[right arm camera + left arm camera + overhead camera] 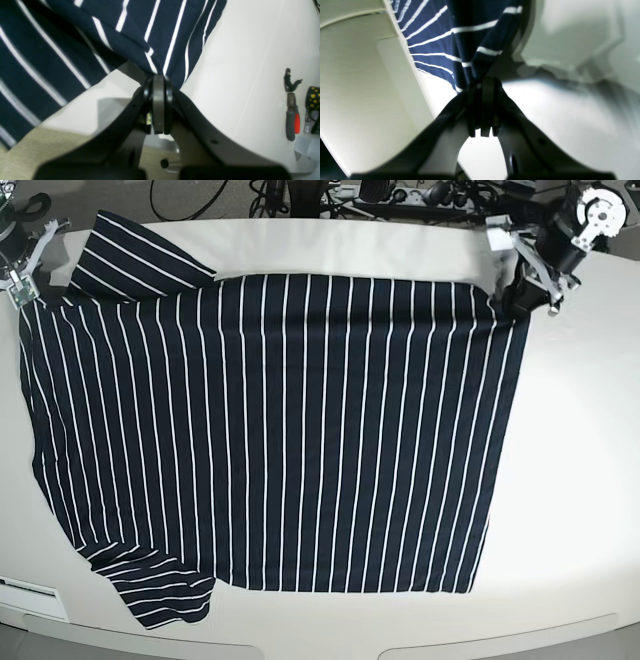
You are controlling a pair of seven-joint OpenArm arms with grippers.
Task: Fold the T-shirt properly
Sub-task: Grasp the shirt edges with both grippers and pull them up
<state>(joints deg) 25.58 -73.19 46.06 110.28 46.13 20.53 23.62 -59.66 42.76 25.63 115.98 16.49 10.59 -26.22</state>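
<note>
In the left wrist view, the left end effector (482,110) is clamped on the T-shirt (445,37); even tension is advised.

In the right wrist view, the right end effector (158,105) is pinched on cloth; tools (292,122) lie well apart.

In the base view, the shirt's far side is lifted above the table (570,480), far corners held; cables (190,195) lie behind.

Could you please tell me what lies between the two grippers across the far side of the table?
In the base view, the T-shirt's far edge spans from right gripper to left gripper; both pinch it.
</note>
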